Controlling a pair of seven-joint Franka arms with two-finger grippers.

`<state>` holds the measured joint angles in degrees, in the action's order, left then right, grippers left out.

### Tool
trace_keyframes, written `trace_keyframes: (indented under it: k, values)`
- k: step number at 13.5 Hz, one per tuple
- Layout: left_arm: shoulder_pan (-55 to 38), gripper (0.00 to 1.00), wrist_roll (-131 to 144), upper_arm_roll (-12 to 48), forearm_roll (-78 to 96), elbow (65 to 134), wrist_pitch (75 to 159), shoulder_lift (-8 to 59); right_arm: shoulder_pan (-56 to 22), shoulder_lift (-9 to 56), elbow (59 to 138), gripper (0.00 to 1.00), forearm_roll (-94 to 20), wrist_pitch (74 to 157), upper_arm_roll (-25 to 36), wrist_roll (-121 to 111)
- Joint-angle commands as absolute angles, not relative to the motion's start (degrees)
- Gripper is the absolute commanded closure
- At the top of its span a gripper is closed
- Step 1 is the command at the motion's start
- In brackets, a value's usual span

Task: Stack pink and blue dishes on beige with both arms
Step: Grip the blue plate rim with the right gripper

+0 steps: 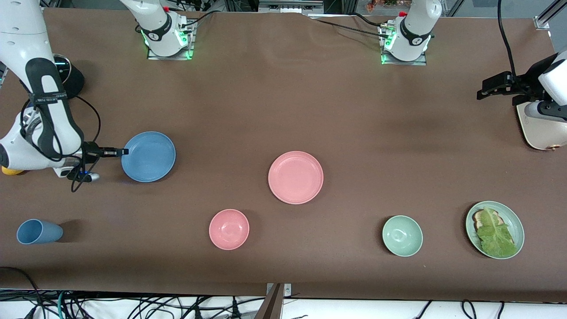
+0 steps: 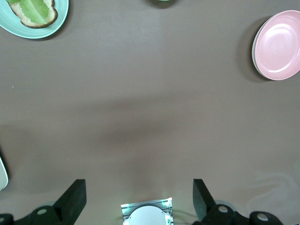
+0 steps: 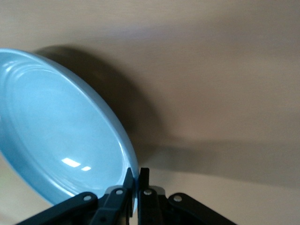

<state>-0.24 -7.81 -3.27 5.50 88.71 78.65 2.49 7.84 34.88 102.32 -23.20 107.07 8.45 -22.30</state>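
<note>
- Plates of the task in view number two: one blue plate [image 1: 149,156] and one pink plate [image 1: 295,177], well apart on the brown table [image 1: 283,97].
- Blue plate lies toward the right arm's end of the table; in the right wrist view [image 3: 56,131] its rim sits between the fingertips.
- Right gripper [image 1: 119,152] is level with the blue plate's edge, fingers pressed together and pinching that rim.
- Pink plate rests flat near the middle of the table, touched by nothing; the left wrist view shows it too [image 2: 279,45].
- Left gripper [image 1: 489,88] hangs over the left arm's end of the table, fingers [image 2: 72,199] spread wide and holding nothing; this arm waits.
- One cream-beige object [image 1: 541,128] lies under the left arm's wrist, partly hidden; I cannot tell if it is a plate.
- Bowls: two, one pink bowl [image 1: 229,229] and one green bowl [image 1: 402,235], both nearer the front camera than the pink plate.
- One blue cup [image 1: 39,231] lies on its side near the right arm's end.
- One green plate [image 1: 495,229] carries lettuce and bread, toward the left arm's end.
</note>
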Motion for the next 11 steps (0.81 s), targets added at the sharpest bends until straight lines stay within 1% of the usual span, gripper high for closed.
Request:
trace_keyframes:
  k: [1,4,6,7,9,11]
  values:
    - [-0.18,0.00,-7.21,-3.86,2.91,86.68,78.22,0.54,8.44,33.66,97.58,1.00,-26.71,98.99,7.56,-22.24]
    - [-1.14,0.00,-6.51,-3.78,2.90,85.96,76.30,-0.70,6.95,32.52,94.58,1.00,-26.98,96.42,4.67,-18.92]
    - [-1.41,0.00,1.28,-2.64,2.90,86.13,75.07,-1.49,6.59,31.82,93.35,1.00,-26.98,96.50,0.03,-11.63]
    - [-1.32,0.00,1.49,-2.46,2.90,86.22,74.80,-1.49,6.33,31.73,92.47,1.00,-26.98,97.03,-2.26,-8.03]
    - [-0.80,0.00,-1.22,-2.64,2.90,86.75,74.71,-1.41,4.41,32.16,91.15,1.00,-26.98,98.43,-4.47,-0.47]
    - [-0.53,0.00,-2.02,-2.64,2.99,87.36,74.27,-1.41,1.60,32.52,90.79,1.00,-28.20,102.02,-5.88,2.80]
